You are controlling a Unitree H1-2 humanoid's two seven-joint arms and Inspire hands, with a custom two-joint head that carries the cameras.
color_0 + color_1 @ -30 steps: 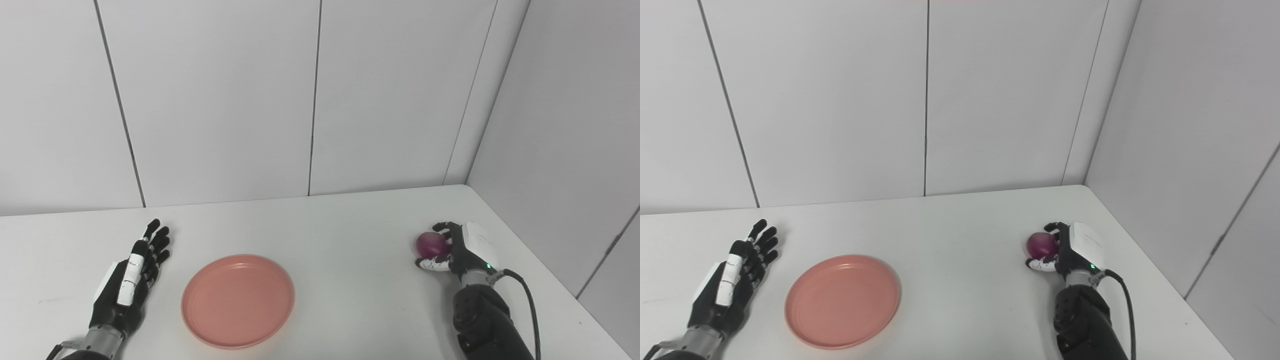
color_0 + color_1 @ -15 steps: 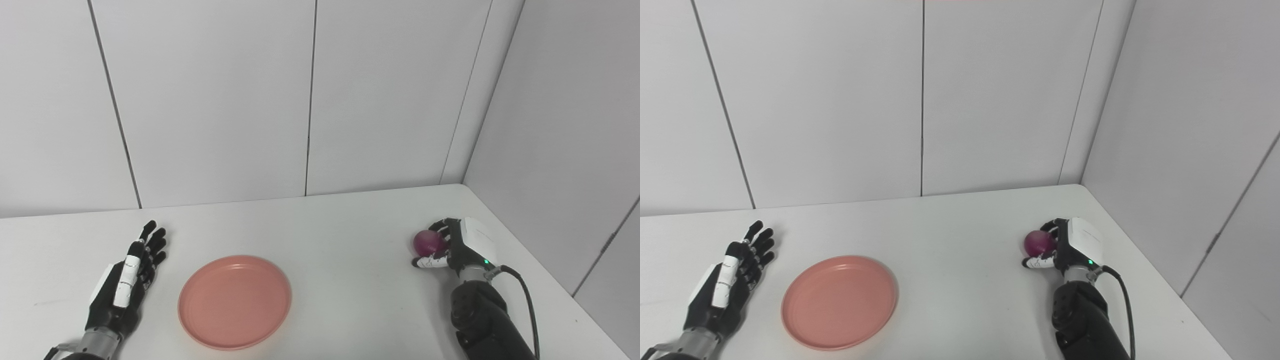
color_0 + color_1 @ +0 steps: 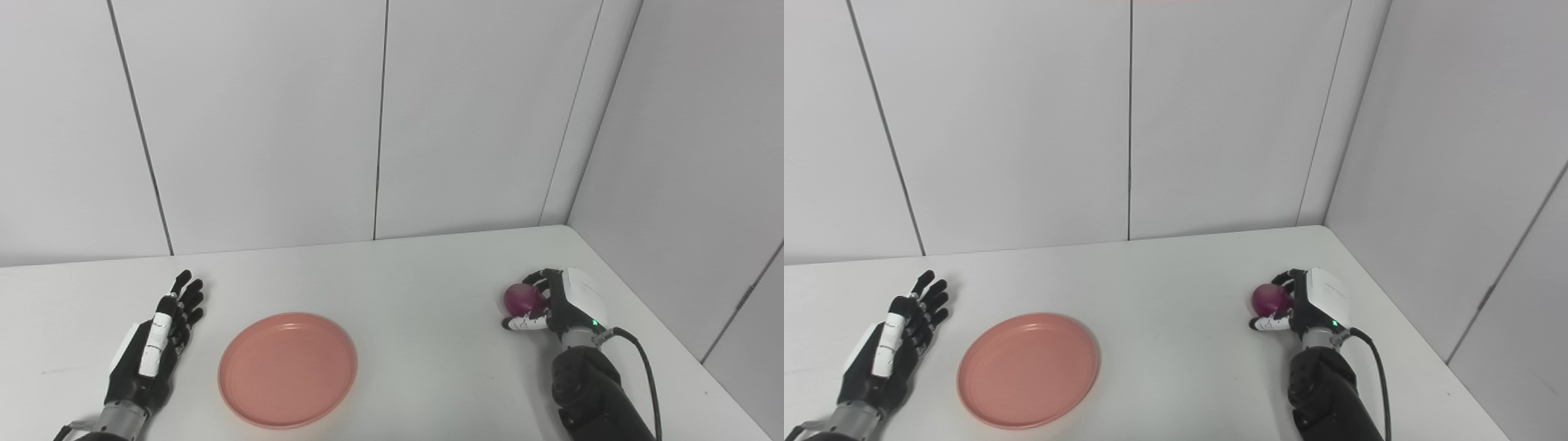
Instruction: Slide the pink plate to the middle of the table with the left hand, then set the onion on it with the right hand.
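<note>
Bare worktop (image 3: 429, 318) stretches between the plate (image 3: 288, 369) at lower centre-left and the onion (image 3: 519, 298) at right; nothing blocks that path.

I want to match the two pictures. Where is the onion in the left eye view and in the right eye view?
Left eye view: the onion is at the right, in the right hand.
Right eye view: the onion is nearer the picture's middle.
Shared landmark: the pink plate, to its left.

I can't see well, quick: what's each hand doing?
Left hand: open, holding nothing, beside the pink plate.
Right hand: shut on the onion.
</note>
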